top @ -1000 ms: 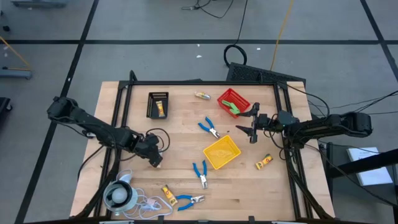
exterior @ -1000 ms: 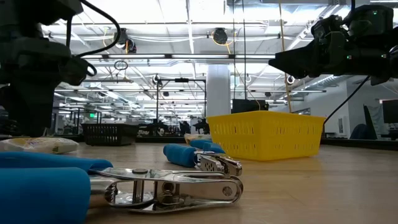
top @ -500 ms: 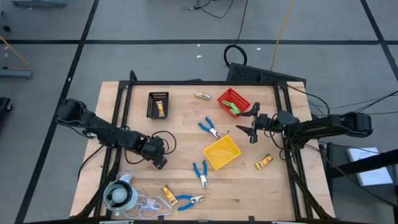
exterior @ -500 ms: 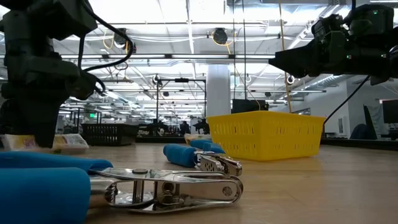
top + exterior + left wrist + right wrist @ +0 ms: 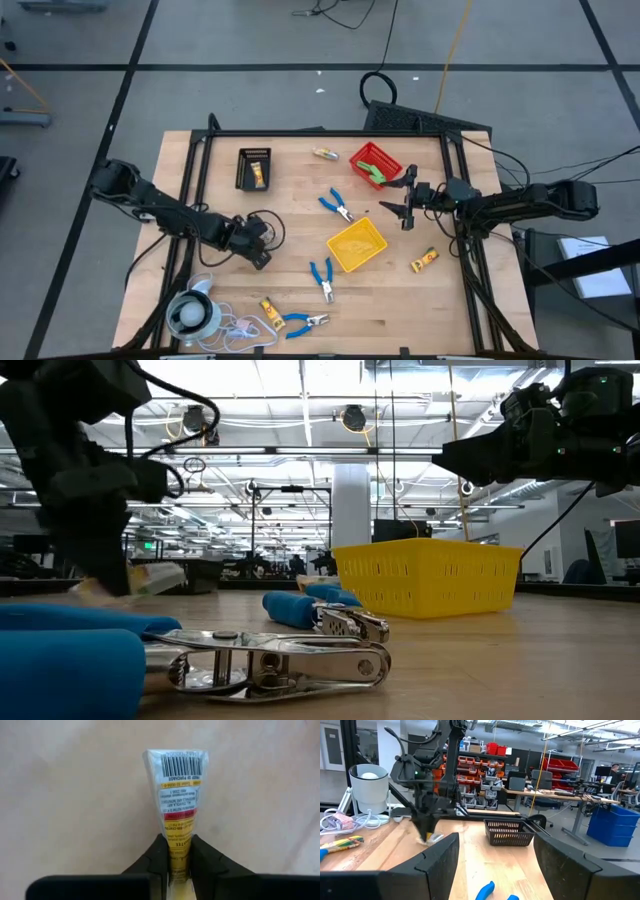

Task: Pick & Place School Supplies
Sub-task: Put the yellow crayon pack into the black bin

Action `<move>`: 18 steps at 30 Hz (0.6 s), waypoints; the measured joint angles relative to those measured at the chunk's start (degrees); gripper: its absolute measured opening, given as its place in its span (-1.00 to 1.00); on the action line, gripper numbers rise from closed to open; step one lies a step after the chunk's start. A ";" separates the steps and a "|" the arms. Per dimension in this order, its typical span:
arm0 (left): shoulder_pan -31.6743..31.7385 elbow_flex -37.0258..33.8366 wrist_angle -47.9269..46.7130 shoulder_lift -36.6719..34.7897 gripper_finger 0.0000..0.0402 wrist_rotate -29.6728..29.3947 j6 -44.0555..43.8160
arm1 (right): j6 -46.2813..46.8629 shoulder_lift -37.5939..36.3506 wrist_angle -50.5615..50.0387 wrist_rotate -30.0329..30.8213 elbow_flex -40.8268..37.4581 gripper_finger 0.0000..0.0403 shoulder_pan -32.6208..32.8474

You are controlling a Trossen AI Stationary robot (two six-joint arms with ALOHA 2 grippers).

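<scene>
Close to the near edge of the table (image 5: 300,275), at its left corner, stands a white round object (image 5: 188,315) with a thin pale cord (image 5: 235,324) that lies in loops beside it. Just beside the cord lie a short yellow-orange packet (image 5: 268,309) and a pair of blue-handled pliers (image 5: 303,322) with shiny metal jaws and soft-looking rubber grips. A second pair of blue pliers (image 5: 322,279) lies a little farther in, near the yellow basket (image 5: 356,245), which is of plastic mesh and stands about in the middle of the table.

The left claw (image 5: 256,254) is over the left half of the table, low above the wood, and its fingers are pressed onto a yellow glossy packet (image 5: 177,805) with a barcode at its flat sealed end; the packet sticks out in front of the fingers. The wood around this claw is bare and smooth, so it has open room on all sides.

Near the right edge lies another yellow packet (image 5: 425,261). The right claw (image 5: 404,210) hangs above the right half of the table with its fingers spread wide and nothing between them. A third pair of blue pliers (image 5: 337,206) lies between it and the middle.

Toward the far edge stand a black mesh bin (image 5: 254,168) with a yellow thing inside, a small pale item (image 5: 325,154), and a red basket (image 5: 375,163) with a green thing in it.
</scene>
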 joint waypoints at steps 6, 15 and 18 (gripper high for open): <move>-1.34 0.03 1.15 -4.38 -0.76 -16.56 5.41 | 0.42 0.02 -0.28 -0.09 0.00 0.22 0.00; 0.24 -2.46 7.48 -14.44 -0.77 -37.20 19.11 | 0.48 0.02 -0.05 -0.11 0.00 0.22 0.00; 3.34 -7.21 19.47 -18.18 -0.83 -35.73 29.41 | 0.48 -0.01 0.29 -0.11 0.00 0.22 0.00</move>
